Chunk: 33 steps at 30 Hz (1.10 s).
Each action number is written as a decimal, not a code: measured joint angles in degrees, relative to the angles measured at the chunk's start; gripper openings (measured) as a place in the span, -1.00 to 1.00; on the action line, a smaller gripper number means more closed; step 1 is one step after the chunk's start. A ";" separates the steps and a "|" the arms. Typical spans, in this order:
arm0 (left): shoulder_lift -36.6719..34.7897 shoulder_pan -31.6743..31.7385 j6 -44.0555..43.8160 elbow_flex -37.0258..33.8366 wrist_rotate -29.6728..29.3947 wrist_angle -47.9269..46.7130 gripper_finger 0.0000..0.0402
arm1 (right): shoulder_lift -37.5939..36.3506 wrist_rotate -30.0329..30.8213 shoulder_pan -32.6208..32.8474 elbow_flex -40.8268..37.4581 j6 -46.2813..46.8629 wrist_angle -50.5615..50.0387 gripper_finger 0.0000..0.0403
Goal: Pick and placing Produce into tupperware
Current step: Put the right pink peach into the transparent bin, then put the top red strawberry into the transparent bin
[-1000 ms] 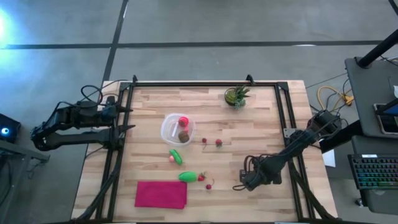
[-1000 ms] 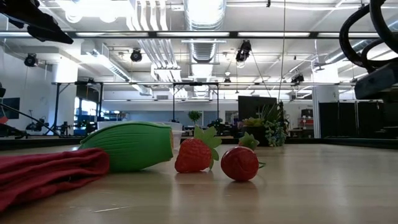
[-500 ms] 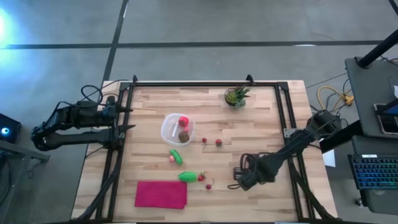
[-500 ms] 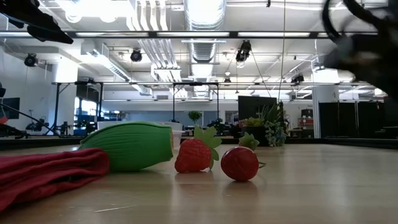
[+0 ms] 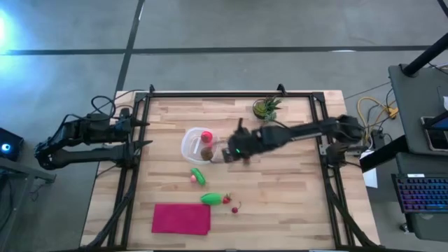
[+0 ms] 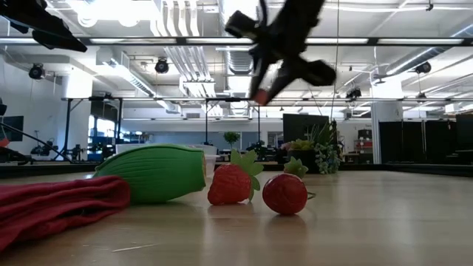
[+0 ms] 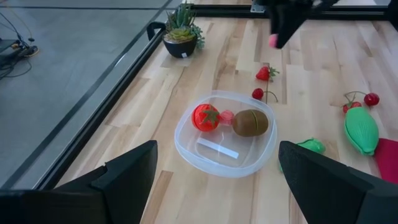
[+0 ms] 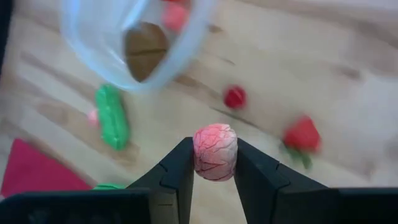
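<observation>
Right end effector (image 8: pixel 214 163) is clamped on a small pink, veiny, egg-shaped piece of produce (image 8: pixel 215 151), carried in the air just beside the tupperware (image 5: pixel 190 149) and above the worktop (image 5: pixel 294 189). Looks like the carry-to-drop step, so I'd get the piece fully over the rim before letting go; it's round and would probably roll if dropped on the edge.

Tupperware is clear thin plastic, rounded-square with a low rim, and holds a red tomato-looking ball (image 7: pixel 205 117), a fuzzy brown kiwi (image 7: pixel 250 122) and a tiny pink bit between them. Below the end effector sit a strawberry (image 8: pixel 301 134) and a cherry (image 8: pixel 234 97). Farther off: a green oblong (image 5: pixel 199 175), a fat ribbed green pod (image 5: pixel 212 199) with two more red berries beside it, and a magenta cloth (image 5: pixel 181 218). A spiky potted plant (image 5: pixel 266 108) sits behind the arm.

Left end effector (image 5: pixel 137 133) waits at the worktop's edge, fingers spread wide.
</observation>
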 joint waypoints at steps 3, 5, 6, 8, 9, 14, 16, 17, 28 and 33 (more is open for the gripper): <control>0.00 -0.01 -0.04 0.00 0.01 0.02 0.59 | 5.21 -4.88 -3.61 7.01 -9.01 0.49 -0.53; -0.02 0.00 -0.05 0.00 0.00 0.02 0.59 | 9.31 -7.28 -5.24 12.48 -14.98 -0.03 -0.53; -0.02 0.00 -0.06 0.00 0.00 0.02 0.59 | 11.45 -8.43 -5.90 15.38 -17.50 -0.70 -0.53; -0.02 0.00 -0.07 0.00 -0.02 0.05 0.59 | 15.83 -9.72 -6.77 21.06 -21.58 -3.14 -0.53; -0.02 -0.02 -0.07 0.00 0.02 0.05 0.59 | 17.77 -10.00 -7.05 23.88 -23.23 -4.49 -0.53; -0.02 0.00 -0.08 0.00 -0.02 0.05 0.59 | 25.67 -10.11 -7.54 35.12 -28.57 -11.03 -0.53; -0.02 0.00 -0.07 0.00 0.00 0.05 0.59 | 28.17 -10.21 -7.58 38.45 -29.99 -12.89 -0.53; -0.02 0.00 -0.07 0.00 0.00 0.07 0.59 | 29.28 -10.15 -7.71 40.06 -30.19 -13.68 -0.52; -0.02 0.00 -0.09 0.00 -0.02 0.09 0.59 | 34.62 -9.53 -9.15 47.57 -33.88 -17.96 -0.09; -0.02 0.00 -0.09 0.00 0.00 0.09 0.59 | 32.72 -7.06 -9.15 47.82 -38.36 -21.42 0.17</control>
